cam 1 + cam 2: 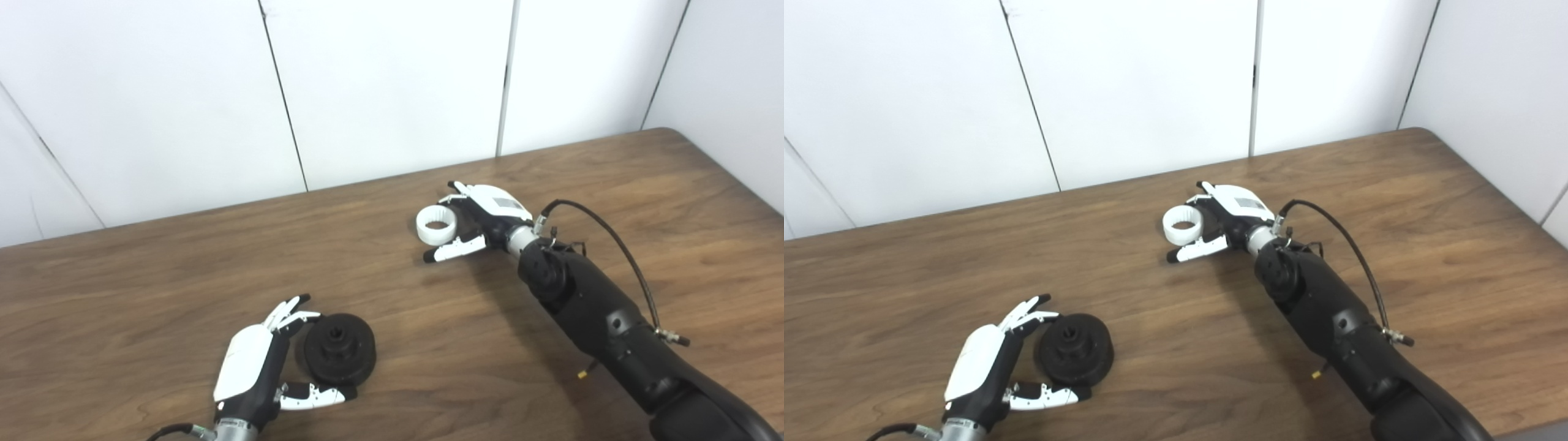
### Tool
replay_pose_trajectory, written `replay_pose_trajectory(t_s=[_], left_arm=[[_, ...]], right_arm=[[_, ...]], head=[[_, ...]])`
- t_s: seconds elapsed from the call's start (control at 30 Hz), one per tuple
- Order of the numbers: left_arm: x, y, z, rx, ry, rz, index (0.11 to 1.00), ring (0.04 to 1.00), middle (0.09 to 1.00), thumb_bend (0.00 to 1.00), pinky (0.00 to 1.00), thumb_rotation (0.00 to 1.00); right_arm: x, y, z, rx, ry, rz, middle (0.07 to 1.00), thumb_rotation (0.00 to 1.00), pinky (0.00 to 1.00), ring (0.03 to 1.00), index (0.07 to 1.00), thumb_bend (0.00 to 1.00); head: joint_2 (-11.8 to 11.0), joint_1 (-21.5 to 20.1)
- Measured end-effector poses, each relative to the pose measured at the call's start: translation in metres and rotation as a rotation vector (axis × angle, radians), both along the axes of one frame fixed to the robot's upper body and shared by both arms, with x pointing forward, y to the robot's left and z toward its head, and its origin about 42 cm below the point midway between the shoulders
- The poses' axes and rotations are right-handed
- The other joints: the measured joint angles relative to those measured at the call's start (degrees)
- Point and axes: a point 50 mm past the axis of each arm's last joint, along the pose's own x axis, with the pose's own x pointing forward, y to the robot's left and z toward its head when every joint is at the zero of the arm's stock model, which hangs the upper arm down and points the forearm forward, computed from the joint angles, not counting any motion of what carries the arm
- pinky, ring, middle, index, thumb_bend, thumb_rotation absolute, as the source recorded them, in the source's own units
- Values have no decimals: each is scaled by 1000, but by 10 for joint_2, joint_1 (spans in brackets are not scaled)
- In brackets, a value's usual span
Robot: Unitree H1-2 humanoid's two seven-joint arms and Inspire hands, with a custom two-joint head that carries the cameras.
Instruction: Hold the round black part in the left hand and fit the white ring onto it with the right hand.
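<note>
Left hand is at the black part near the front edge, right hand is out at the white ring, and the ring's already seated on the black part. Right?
Not quite. The white ring is not on the round black part: it lies on the table by the right hand, far from the part, as the left eye view shows. The rest holds: the left hand is at the part, open around it.

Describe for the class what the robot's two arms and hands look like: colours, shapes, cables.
Left hand and right hand match: white shell on the back, black palm, white fingers with black tips, silver wrist collar. The right arm is a bulky, glossy black tube with a thin black cable looping along it. The left arm is mostly out of view.
</note>
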Motion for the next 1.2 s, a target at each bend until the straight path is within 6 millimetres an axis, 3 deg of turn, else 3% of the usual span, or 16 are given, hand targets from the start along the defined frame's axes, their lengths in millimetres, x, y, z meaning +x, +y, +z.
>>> replay_pose_trajectory(t_s=[0.13, 0.33, 0.6, 1.1, 1.2], left_arm=[[0, 0, 0, 0, 1, 0, 649, 935, 926, 879, 861, 304], [0, 0, 0, 0, -1, 0, 648, 933, 924, 881, 857, 308], [0, 0, 0, 0, 0, 0, 648, 934, 925, 880, 854, 313], [0, 0, 0, -2, 2, 3, 649, 933, 926, 881, 859, 305], [0, 0, 0, -2, 1, 3, 649, 932, 926, 883, 856, 301]], right_arm=[[-1, 0, -1, 3, -1, -1, 993, 575, 1000, 1000, 772, 944], [-1, 1, -2, 16, -24, -1, 963, 452, 1000, 996, 713, 826], [-1, 2, -6, 69, -73, 1, 927, 366, 977, 962, 651, 782], [-4, 5, -14, 118, -136, -22, 881, 334, 940, 919, 601, 744], [-5, 6, -17, 147, -144, -41, 877, 197, 950, 917, 516, 564]], head=[[0, -1], [0, -2], [2, 0], [5, 2], [5, 3]])
